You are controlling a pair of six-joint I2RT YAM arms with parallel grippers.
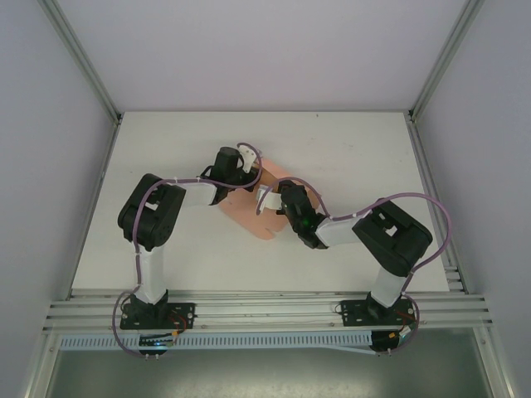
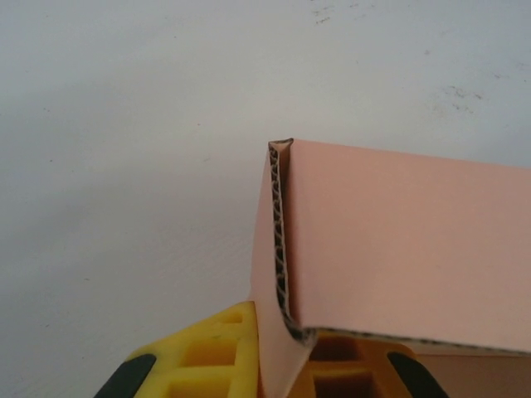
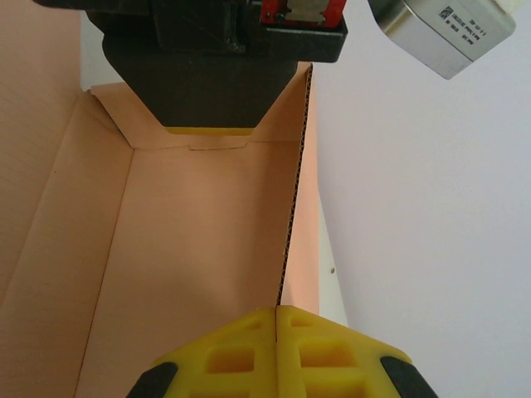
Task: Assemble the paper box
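Paper box [image 1: 249, 217] half folded at the middle of the white table [image 1: 166, 149], a gripper on either side.

From above: left gripper [image 1: 251, 172] at the box's far edge, right gripper [image 1: 267, 199] on its right; pale lilac walls [image 1: 50, 124], aluminium posts [image 1: 83, 58], rails [image 1: 265, 311] along the near edge. Left wrist: yellow fingers [image 2: 207, 352] clamped on a raised corrugated wall of the box [image 2: 398, 240]; tabletop faintly speckled. Right wrist: right gripper [image 3: 276, 348] pressed together, its tips at a side wall's raw edge; left gripper [image 3: 207, 130] on the far wall.
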